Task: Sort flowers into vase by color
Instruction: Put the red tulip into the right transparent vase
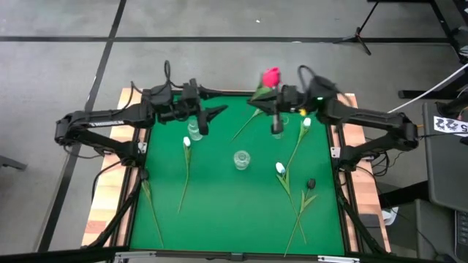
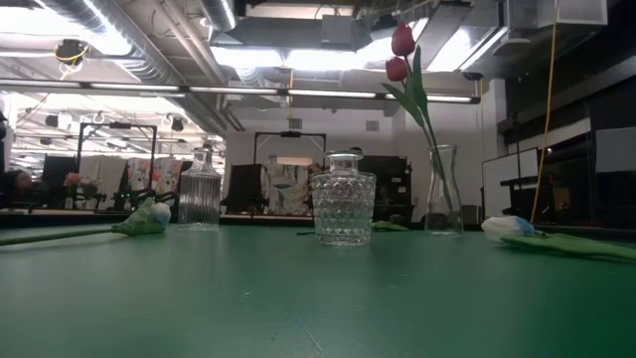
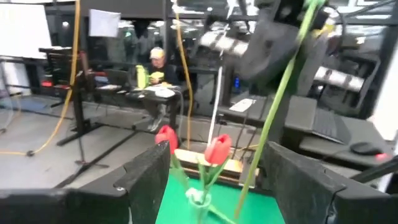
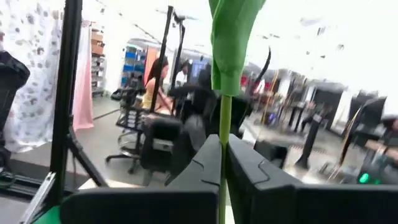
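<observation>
Currently the right gripper (image 1: pixel 276 97) is clenched on the thin green stem of a red tulip (image 1: pixel 271 76), the fingers pinched together around it in the right wrist view, and it hangs over the far side of the green table (image 1: pixel 219 212) just above a clear vase (image 1: pixel 277 128). From the low view that vase (image 2: pixel 443 190) already carries two red heads (image 2: pixel 401 40) on tall stems, so the flower looks to be going in or just seated there. The left gripper (image 1: pixel 207 117) waits near the middle of the table's far side, jaws spread and holding nothing, close to a second glass vase (image 1: pixel 194 131); a third, ribbed vase (image 1: pixel 241 159) stands at the middle of the table. Several flowers remain on the cloth: a white tulip (image 1: pixel 187 142) to the left, another white one (image 1: pixel 306 123) just right of the red vase, a third white head (image 1: pixel 280 169) nearer the front, and a near-black head (image 1: pixel 311 183) beside it. Sorting therefore seems less than half done. The chief risk from here is the narrow neck: if the stem is let go while tilted or only partly down, its tall head could lever it back out or tip the light glass. A retreating finger snagging a leaf could drag out a red flower already placed. The left arm sits close, so crowding between the two arms is also possible.
</observation>
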Robot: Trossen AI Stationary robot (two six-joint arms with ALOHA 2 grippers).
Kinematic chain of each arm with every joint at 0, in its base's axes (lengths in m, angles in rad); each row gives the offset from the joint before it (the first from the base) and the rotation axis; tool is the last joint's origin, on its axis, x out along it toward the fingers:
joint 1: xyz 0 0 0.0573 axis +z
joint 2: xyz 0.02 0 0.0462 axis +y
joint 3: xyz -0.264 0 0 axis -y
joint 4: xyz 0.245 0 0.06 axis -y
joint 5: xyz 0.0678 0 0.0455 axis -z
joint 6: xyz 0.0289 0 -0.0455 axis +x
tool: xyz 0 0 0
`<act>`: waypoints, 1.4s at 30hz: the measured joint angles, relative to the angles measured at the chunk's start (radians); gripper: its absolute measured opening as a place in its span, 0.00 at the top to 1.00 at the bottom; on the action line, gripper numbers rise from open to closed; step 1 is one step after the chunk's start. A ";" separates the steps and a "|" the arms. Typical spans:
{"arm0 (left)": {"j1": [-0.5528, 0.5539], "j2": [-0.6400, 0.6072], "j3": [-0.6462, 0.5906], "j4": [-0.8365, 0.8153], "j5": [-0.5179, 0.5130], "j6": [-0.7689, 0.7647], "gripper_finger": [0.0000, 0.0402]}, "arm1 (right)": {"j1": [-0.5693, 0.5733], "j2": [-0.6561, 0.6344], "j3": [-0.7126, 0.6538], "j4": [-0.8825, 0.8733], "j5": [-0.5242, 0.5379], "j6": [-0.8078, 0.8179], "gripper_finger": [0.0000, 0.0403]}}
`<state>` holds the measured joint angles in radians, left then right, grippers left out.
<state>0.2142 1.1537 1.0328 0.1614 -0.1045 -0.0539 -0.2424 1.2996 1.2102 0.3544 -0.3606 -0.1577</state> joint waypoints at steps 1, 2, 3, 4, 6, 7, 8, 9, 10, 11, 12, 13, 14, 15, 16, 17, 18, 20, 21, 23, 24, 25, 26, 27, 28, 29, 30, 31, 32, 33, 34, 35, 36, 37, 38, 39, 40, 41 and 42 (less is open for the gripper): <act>0.004 -0.013 0.000 -0.015 -0.009 -0.004 0.37 | 0.000 -0.028 0.000 -0.022 0.001 -0.014 0.97; 0.005 -0.028 0.000 -0.035 -0.013 -0.004 0.37 | 0.000 -0.060 0.000 -0.049 0.006 -0.032 0.97; 0.005 -0.039 0.000 -0.053 -0.015 -0.004 0.37 | 0.000 -0.093 0.000 -0.083 0.017 -0.050 0.97; 0.005 -0.044 0.000 -0.062 -0.017 -0.004 0.37 | 0.000 -0.132 0.000 -0.127 0.034 -0.074 0.97; 0.005 -0.055 0.000 -0.083 -0.017 -0.004 0.37 | 0.001 -0.215 0.000 -0.244 0.105 -0.132 0.98; 0.005 -0.057 0.000 -0.081 -0.017 -0.004 0.37 | 0.001 -0.257 0.000 -0.305 0.152 -0.162 0.98; 0.005 -0.058 0.000 -0.073 -0.017 -0.004 0.37 | 0.001 -0.295 0.001 -0.367 0.202 -0.181 0.99; 0.005 -0.059 0.000 -0.073 -0.017 -0.005 0.37 | 0.001 -0.332 0.001 -0.427 0.250 -0.193 0.99; 0.005 -0.059 0.000 -0.073 -0.017 -0.005 0.37 | 0.001 -0.363 0.001 -0.473 0.292 -0.205 0.99; 0.005 -0.057 0.000 -0.076 -0.017 -0.005 0.37 | 0.000 -0.393 0.001 -0.508 0.329 -0.215 0.98; 0.005 -0.054 0.000 -0.077 -0.017 -0.004 0.37 | 0.000 -0.418 0.001 -0.544 0.360 -0.217 0.97; 0.005 -0.051 0.000 -0.077 -0.017 -0.002 0.37 | 0.000 -0.439 0.001 -0.575 0.388 -0.218 0.96; 0.005 -0.049 0.000 -0.078 -0.017 -0.001 0.37 | 0.000 -0.456 0.001 -0.600 0.411 -0.218 0.95; 0.005 -0.048 0.000 -0.079 -0.017 0.000 0.37 | 0.000 -0.468 -0.004 -0.622 0.424 -0.218 0.94; 0.005 -0.048 0.000 -0.079 -0.017 0.000 0.37 | 0.000 -0.477 -0.016 -0.632 0.432 -0.218 0.94; 0.005 -0.049 0.000 -0.078 -0.017 0.000 0.37 | 0.000 -0.485 -0.034 -0.634 0.438 -0.217 0.94; 0.005 -0.050 0.000 -0.076 -0.017 0.001 0.37 | 0.000 -0.491 -0.058 -0.630 0.440 -0.214 0.94; 0.005 -0.050 0.000 -0.077 -0.018 0.009 0.37 | 0.000 -0.499 -0.123 -0.618 0.447 -0.199 0.96; 0.005 -0.050 0.000 -0.078 -0.019 0.013 0.37 | 0.000 -0.499 -0.163 -0.582 0.447 -0.188 0.96; 0.005 -0.050 0.000 -0.077 -0.020 0.017 0.37 | 0.000 -0.497 -0.251 -0.485 0.447 -0.161 0.97; 0.005 -0.050 0.000 -0.077 -0.020 0.017 0.37 | 0.000 -0.499 -0.299 -0.427 0.447 -0.142 0.98; 0.005 -0.050 0.000 -0.078 -0.020 0.014 0.37 | 0.000 -0.503 -0.347 -0.358 0.447 -0.125 0.98; 0.005 -0.050 0.000 -0.081 -0.020 0.010 0.37 | 0.000 -0.515 -0.392 -0.302 0.447 -0.108 0.98; 0.005 -0.050 0.000 -0.083 -0.021 0.005 0.37 | 0.000 -0.529 -0.434 -0.262 0.448 -0.098 0.97; 0.005 -0.050 0.000 -0.085 -0.021 0.004 0.37 | -0.001 -0.543 -0.470 -0.224 0.455 -0.088 0.97; 0.005 -0.050 0.000 -0.092 -0.020 0.004 0.37 | -0.001 -0.561 -0.499 -0.205 0.465 -0.079 0.96; 0.005 -0.050 0.000 -0.105 -0.020 0.004 0.37 | -0.001 -0.580 -0.525 -0.206 0.480 -0.070 0.96; 0.005 -0.050 0.000 -0.113 -0.021 0.001 0.37 | -0.001 -0.599 -0.548 -0.209 0.495 -0.057 0.95; 0.005 -0.050 0.000 -0.123 -0.021 -0.006 0.37 | -0.001 -0.618 -0.568 -0.207 0.507 -0.051 0.95; 0.005 -0.050 0.000 -0.134 -0.021 -0.014 0.37 | -0.001 -0.635 -0.587 -0.204 0.522 -0.051 0.95; 0.005 -0.050 0.000 -0.138 -0.021 -0.023 0.37 | -0.001 -0.650 -0.606 -0.196 0.534 -0.051 0.96; 0.005 -0.050 0.000 -0.144 -0.021 -0.026 0.37 | -0.001 -0.664 -0.622 -0.181 0.554 -0.050 0.96; 0.005 -0.050 0.000 -0.153 -0.021 -0.026 0.38 | -0.001 -0.674 -0.638 -0.167 0.574 -0.050 0.96; 0.006 -0.050 0.000 -0.154 -0.021 -0.026 0.38 | -0.001 -0.683 -0.654 -0.158 0.590 -0.050 0.97; 0.006 -0.050 0.000 -0.154 -0.022 -0.026 0.38 | -0.001 -0.689 -0.671 -0.143 0.602 -0.049 0.97; 0.005 -0.050 0.000 -0.153 -0.022 -0.026 0.38 | -0.001 -0.692 -0.686 -0.127 0.606 -0.048 0.97; 0.006 -0.050 0.000 -0.152 -0.022 -0.026 0.38 | -0.001 -0.695 -0.703 -0.112 0.606 -0.044 0.97; 0.006 -0.050 0.000 -0.152 -0.022 -0.026 0.38 | -0.002 -0.695 -0.721 -0.100 0.607 -0.035 0.96; 0.008 -0.050 0.000 -0.152 -0.022 -0.026 0.38 | -0.002 -0.695 -0.740 -0.081 0.615 -0.025 0.96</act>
<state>0.2227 1.1038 1.0332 0.0093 -0.1261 -0.0795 -0.2443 0.6045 0.4698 0.2735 0.2539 -0.1829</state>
